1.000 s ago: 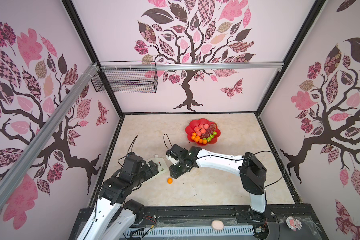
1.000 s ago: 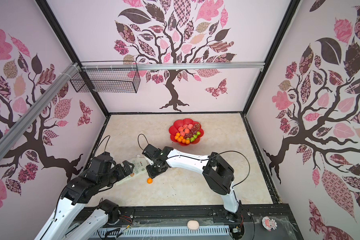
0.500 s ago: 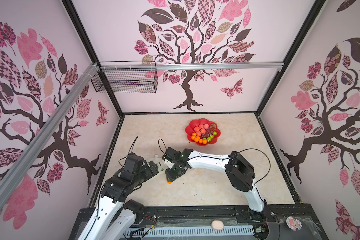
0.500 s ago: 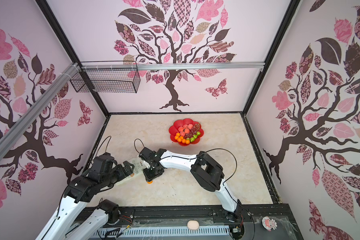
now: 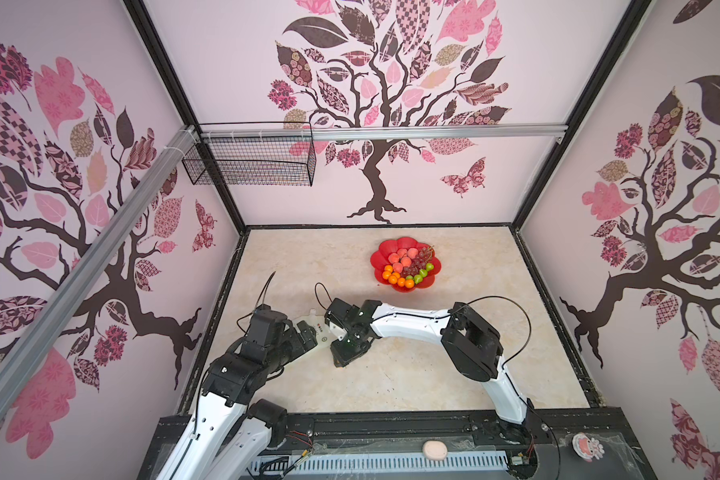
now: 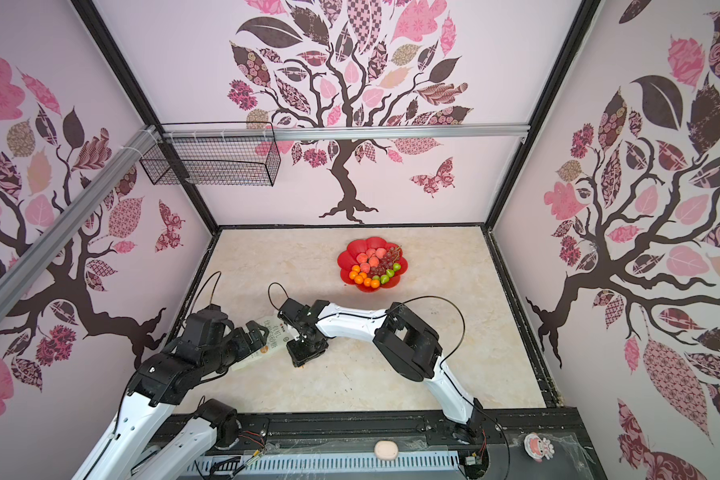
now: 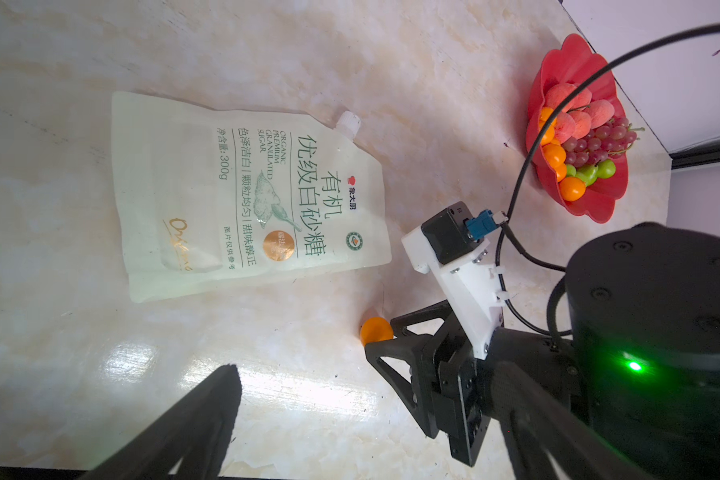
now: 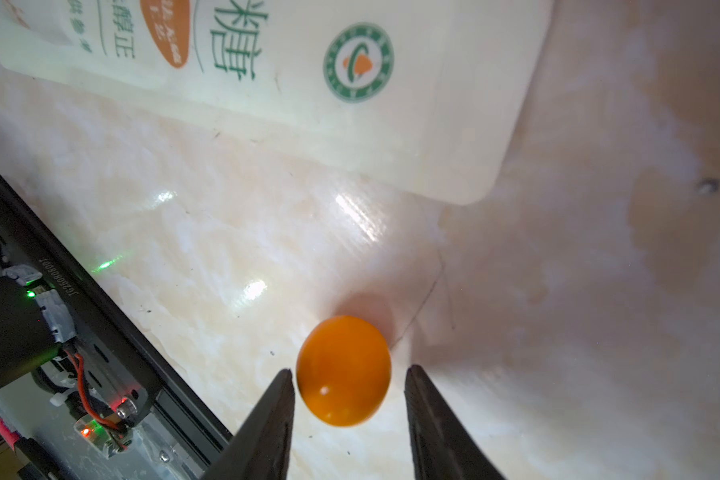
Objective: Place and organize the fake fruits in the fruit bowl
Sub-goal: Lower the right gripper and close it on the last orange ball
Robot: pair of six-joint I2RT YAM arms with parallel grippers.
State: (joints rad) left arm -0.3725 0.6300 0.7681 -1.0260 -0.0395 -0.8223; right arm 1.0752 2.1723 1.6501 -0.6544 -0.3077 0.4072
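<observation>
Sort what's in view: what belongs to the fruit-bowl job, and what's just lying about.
Job:
- small round orange plastic fruit, still loose
- scalloped glossy red plastic bowl
- plastic fruits already in it

Lying about:
- flat white printed sugar pouch
- black wire basket

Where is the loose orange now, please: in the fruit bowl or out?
Out: the orange lies on the table inside the open right end effector, apart from the fruit bowl.

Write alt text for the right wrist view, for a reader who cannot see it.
An orange sits on the marble table between the jaws of the open right gripper. A white printed pouch lies flat beyond it.
</observation>
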